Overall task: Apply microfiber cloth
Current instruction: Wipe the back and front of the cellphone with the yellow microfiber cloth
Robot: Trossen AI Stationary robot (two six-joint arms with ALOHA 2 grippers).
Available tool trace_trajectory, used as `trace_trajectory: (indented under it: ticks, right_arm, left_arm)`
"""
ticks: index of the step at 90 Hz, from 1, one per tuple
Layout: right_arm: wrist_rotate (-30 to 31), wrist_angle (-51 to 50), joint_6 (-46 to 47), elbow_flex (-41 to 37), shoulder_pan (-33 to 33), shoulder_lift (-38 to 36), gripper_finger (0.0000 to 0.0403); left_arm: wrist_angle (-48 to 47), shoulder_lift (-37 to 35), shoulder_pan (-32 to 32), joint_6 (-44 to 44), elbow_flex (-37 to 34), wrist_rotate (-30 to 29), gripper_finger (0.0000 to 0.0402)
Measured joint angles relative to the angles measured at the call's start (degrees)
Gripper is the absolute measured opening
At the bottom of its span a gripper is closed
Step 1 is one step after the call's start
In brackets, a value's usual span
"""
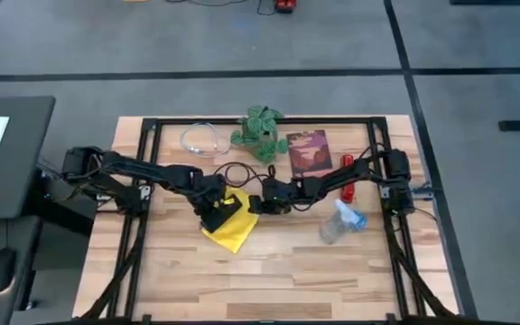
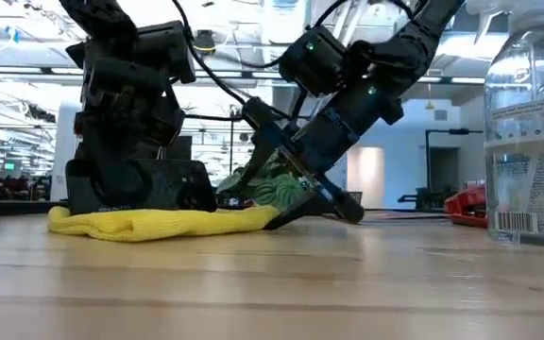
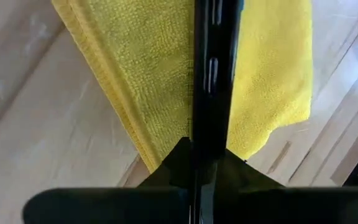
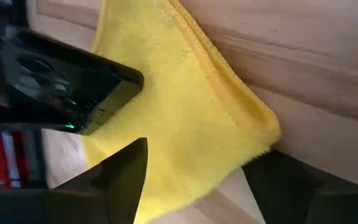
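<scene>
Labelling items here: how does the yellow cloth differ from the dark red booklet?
The microfiber cloth is bright yellow and rumpled, mid-table, with the left tool and right tool at it; the booklet is dark red, flat, beside the plant, untouched. Both lie on the wooden table.

**Both arms converged mid-table at the microfiber cloth**

You've got the left arm reaching in from its side, wrist pitched straight down, left gripper [image 1: 217,214] planted on the microfiber cloth [image 1: 233,231]. Its fingers [image 3: 211,93] are pressed together into one dark bar across the fabric.

Right arm comes in low from the opposite side, wrist tilted steeply. Right gripper [image 1: 258,204] sits at the cloth's edge nearest that arm, fingers [image 4: 114,171] spread, straddling the cloth corner.
</scene>
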Motion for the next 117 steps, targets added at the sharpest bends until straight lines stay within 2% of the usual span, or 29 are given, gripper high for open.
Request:
trace_trajectory:
  ticks: [17, 28, 37, 49, 53, 65, 81, 96, 117]
  right_arm:
    - [3.09, 3.08, -2.25, 0.04, 0.02, 0.52, 0.0228]
    - [3.93, 5.75, -6.25, 0.07, -0.13, 0.64, 0.0198]
    - [4.34, 6.95, -7.75, 0.02, 0.65, 0.56, 0.0143]
    - [7.28, 7.00, -8.54, -0.02, 2.46, 0.23, 0.0033]
    - [8.46, 7.29, -8.48, -0.05, 3.10, 0.11, 0.0015]
    - [10.81, 5.59, -7.55, -0.20, 4.91, -0.90, 0.0005]
    - [14.72, 2.52, -10.26, -0.34, 6.86, -5.96, 0.0002]
    - [19.63, 4.73, -20.12, 0.08, 8.26, -12.04, 0.0001]
    - [20.81, 5.58, -35.30, 4.34, 7.50, -15.81, 0.0001]
  left_arm:
    - [2.01, -0.17, 0.02, -0.39, -3.13, 0.22, 0.0004]
    - [2.75, -0.19, 0.04, -0.37, -3.73, 0.28, 0.0004]
    - [3.10, -0.24, 0.04, -0.42, -3.85, 0.24, 0.0004]
    - [3.14, -0.26, 0.02, -0.50, -3.87, 0.19, 0.0004]
    - [3.13, -0.26, 0.02, -0.57, -3.87, 0.17, 0.0004]
    - [2.96, -2.18, -0.09, -1.41, -4.15, -0.31, 0.0004]
    - [2.13, -7.14, -0.13, -3.88, -4.52, -1.76, 0.0004]
    - [4.81, -10.22, -0.11, -5.37, -4.48, -2.36, 0.0004]
    - [16.88, -13.53, -0.11, -8.37, -4.33, -1.77, 0.0004]
